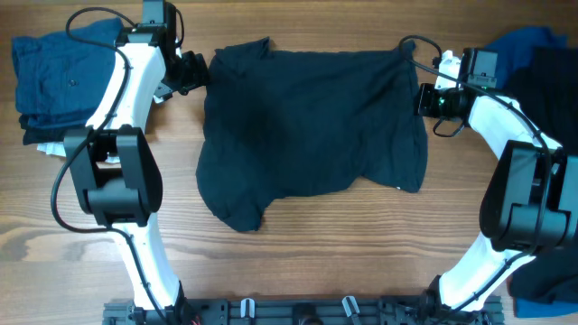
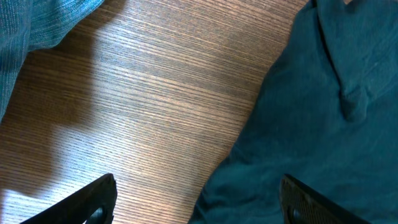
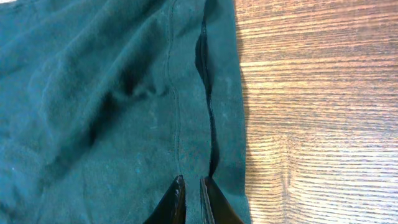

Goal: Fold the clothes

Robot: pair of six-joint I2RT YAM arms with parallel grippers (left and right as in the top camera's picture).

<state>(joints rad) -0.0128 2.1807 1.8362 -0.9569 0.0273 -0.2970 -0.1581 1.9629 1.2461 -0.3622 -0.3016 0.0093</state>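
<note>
A near-black navy short-sleeved shirt lies spread, a little rumpled, on the wooden table. My left gripper is at its far left corner. In the left wrist view its fingers are wide open, over bare wood and the shirt's edge, holding nothing. My right gripper is at the shirt's right edge. In the right wrist view its fingers are closed to a thin gap just above the shirt near the hem, holding nothing.
A folded stack of mid-blue and dark clothes lies at the far left, and its blue cloth shows in the left wrist view. A pile of blue and dark garments lies at the far right edge.
</note>
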